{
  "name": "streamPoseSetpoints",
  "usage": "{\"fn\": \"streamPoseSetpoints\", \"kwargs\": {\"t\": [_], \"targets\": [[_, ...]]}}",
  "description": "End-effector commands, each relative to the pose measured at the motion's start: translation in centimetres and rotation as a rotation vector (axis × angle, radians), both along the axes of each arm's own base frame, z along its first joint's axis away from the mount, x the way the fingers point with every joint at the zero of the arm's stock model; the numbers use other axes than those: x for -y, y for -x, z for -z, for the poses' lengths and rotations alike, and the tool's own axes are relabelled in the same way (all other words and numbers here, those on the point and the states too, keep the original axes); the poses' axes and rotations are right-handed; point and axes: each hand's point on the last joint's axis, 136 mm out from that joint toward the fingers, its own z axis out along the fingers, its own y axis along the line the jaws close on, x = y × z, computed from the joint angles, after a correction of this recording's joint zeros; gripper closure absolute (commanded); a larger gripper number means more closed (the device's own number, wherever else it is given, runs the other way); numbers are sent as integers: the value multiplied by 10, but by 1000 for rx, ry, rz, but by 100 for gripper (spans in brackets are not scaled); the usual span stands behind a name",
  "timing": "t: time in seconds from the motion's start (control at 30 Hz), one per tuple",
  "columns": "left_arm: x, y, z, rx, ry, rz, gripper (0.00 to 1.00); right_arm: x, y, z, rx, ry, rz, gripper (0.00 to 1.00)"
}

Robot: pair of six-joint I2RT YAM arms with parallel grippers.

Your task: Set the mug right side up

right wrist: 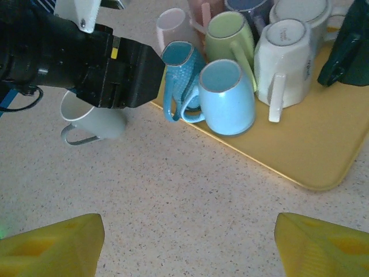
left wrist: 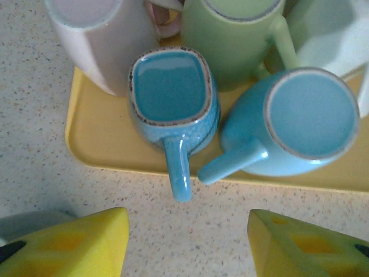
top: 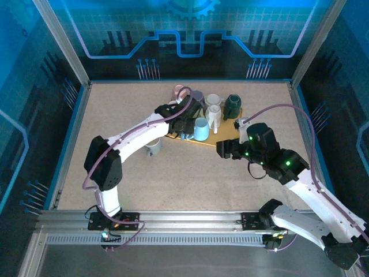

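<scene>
- Top external view: the table (top: 190,179) lies under both claws, which hang well apart from each other.
- Tray (left wrist: 98,144): yellow, crowded with mugs. Its near edge runs across just ahead of the left claw (left wrist: 187,231). It sits ahead and to the right of the right claw (right wrist: 187,231).
- Left arm (right wrist: 75,57): its dark wrist is ahead-left of the right claw in the right wrist view.
- Left claw: released, with its yellow fingers (left wrist: 86,242) spread over bare table and nothing between them.
- Right claw: released, with its fingers wide apart and nothing between them, set back from the tray.
- Blue mug (left wrist: 294,121): base up, ahead-right of the left claw, with its handle angled toward the teal mug's handle.
- Green mug (left wrist: 230,40): base up, farther ahead, behind the two blue ones.
- Teal mug (left wrist: 173,98): the one to turn. It stands base up at the tray's near edge, straight ahead of the left claw. Its handle points back at the gap between the fingers, untouched.
- White mug (right wrist: 86,118): off the tray on the table, left of the left claw, seemingly mouth up.
</scene>
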Motion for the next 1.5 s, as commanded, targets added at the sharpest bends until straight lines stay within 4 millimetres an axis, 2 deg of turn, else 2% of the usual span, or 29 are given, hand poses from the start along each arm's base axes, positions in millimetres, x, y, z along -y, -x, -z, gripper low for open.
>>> {"fn": "streamPoseSetpoints", "kwargs": {"t": [0.0, 0.2, 0.53, 0.83, 1.17, 1.47], "targets": [[4, -19, 4, 5, 66, -52, 44, 12, -1, -3, -1, 3, 50, 21], [2, -32, 29, -23, 63, -73, 44, 14, -2, -2, -4, 6, 51, 21], [-5, -50, 57, -26, 69, -112, 48, 13, -1, -1, -9, -8, 47, 22], [-15, -49, 85, -56, 74, -154, 55, 13, 1, 2, -18, -18, 53, 22], [-21, -39, 95, -71, 78, -169, 55, 11, 0, 7, -33, -29, 54, 22], [-20, -46, 93, -62, 47, -149, 76, 11, 2, 11, -41, -32, 55, 23]]}}
